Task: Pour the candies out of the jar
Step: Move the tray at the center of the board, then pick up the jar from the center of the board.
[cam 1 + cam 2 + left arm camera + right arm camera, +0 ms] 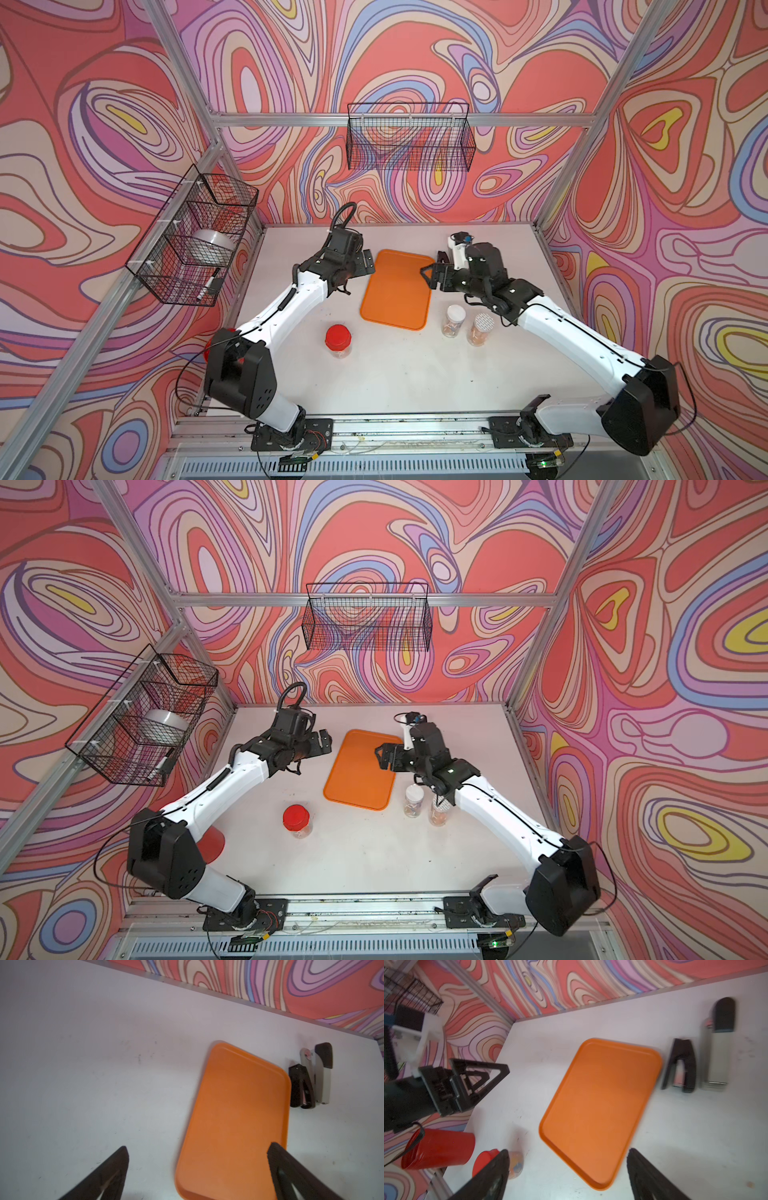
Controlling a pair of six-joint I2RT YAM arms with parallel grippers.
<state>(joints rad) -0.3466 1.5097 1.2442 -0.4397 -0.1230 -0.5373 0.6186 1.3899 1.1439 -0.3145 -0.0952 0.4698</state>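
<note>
Three clear jars stand upright with lids on: a red-lidded jar (338,340) (296,818) (517,1164) at front left of the orange tray (397,289) (359,771) (234,1118) (598,1109), then a white-lidded jar (454,320) (413,800) and a patterned-lid jar (481,329) at its front right. The candies (450,331) (516,1165) show as small coloured bits in the jar bottoms. My left gripper (365,265) (325,742) (198,1147) hangs open by the tray's far left edge. Over the tray's far right corner, my right gripper (430,276) (382,757) (569,1150) is open and holds nothing.
A black stapler (681,1066) (301,1086) and a grey one (716,1049) (321,1076) lie right of the tray. A red cup (212,843) (438,1148) lies behind the left arm. Wire baskets hang on the left wall (191,237) and back wall (409,141).
</note>
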